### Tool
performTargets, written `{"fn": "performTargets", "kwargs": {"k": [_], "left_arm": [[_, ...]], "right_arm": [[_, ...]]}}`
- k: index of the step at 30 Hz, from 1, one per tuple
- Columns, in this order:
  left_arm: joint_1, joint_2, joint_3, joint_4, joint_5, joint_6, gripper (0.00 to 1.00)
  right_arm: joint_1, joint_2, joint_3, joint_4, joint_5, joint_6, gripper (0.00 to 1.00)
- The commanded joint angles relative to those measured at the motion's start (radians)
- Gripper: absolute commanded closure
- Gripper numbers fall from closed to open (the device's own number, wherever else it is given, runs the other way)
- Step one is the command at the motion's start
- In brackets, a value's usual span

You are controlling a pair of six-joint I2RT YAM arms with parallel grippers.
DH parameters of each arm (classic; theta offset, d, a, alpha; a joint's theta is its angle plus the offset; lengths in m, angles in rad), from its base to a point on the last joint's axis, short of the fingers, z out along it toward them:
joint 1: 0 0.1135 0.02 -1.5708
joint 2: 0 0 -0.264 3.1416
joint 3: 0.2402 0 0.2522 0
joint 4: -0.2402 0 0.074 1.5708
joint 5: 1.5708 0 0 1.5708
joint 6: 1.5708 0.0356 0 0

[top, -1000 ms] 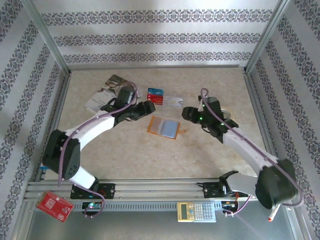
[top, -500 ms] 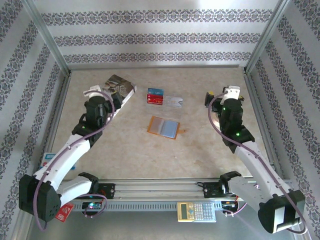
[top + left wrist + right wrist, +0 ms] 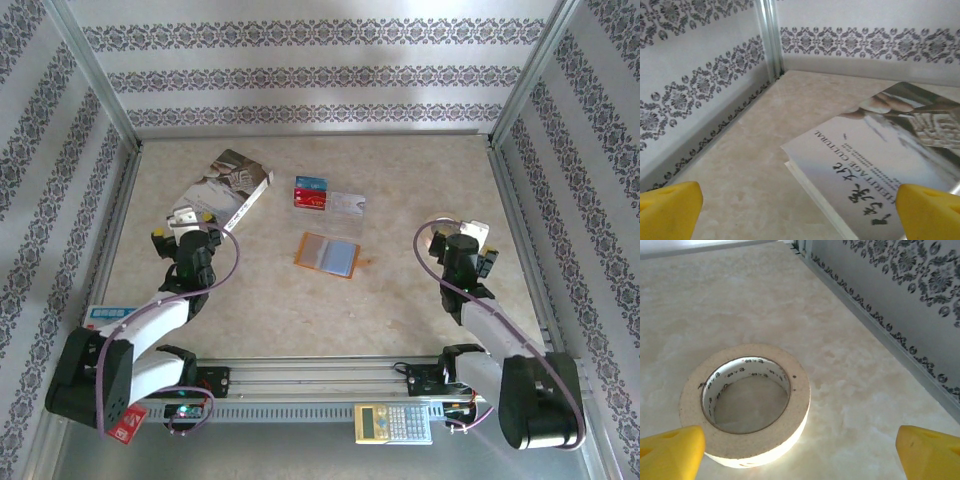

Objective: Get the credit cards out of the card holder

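Note:
The card holder (image 3: 327, 254), an orange bifold with blue-grey pockets, lies open and flat at the table's middle. Just behind it the credit cards lie on the table: a blue one (image 3: 311, 184), a red one (image 3: 309, 199) and a pale one (image 3: 347, 204). My left gripper (image 3: 185, 230) is drawn back at the left, far from the holder, its yellow fingertips (image 3: 670, 210) spread wide with nothing between them. On the right my right gripper (image 3: 462, 240) is equally far back. It stands open and empty (image 3: 800, 455), with its jaws wide apart.
A white glossy booklet (image 3: 225, 185) (image 3: 880, 165) lies just ahead of the left gripper. A roll of masking tape (image 3: 745, 400) lies flat in front of the right gripper. A calculator (image 3: 393, 423) and a red packet (image 3: 125, 425) rest on the front rail. A white-and-blue box (image 3: 110, 315) is at the left wall.
Both arms have pulled back from the table's middle toward their bases, and both grippers' jaws have opened wide. The card holder and cards have stayed put.

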Motion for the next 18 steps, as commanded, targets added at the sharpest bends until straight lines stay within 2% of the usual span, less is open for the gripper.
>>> {"fn": "performTargets", "kwargs": {"k": [1, 10, 13, 18], "left_arm": [[0.049, 0.058, -0.052, 0.178, 0.063, 0.056, 0.0], [0.109, 0.257, -0.092, 0.472, 0.425, 0.155, 0.0], [0.132, 0.306, -0.085, 0.488, 0.5, 0.146, 0.0], [0.186, 0.42, -0.1, 0.62, 0.55, 0.099, 0.0]], "right_arm": [[-0.007, 0.062, -0.036, 0.245, -0.029, -0.037, 0.02], [-0.007, 0.196, -0.032, 0.474, -0.247, -0.117, 0.02], [-0.006, 0.23, -0.015, 0.499, -0.322, -0.15, 0.02], [-0.01, 0.295, -0.017, 0.582, -0.313, -0.175, 0.02]]}}
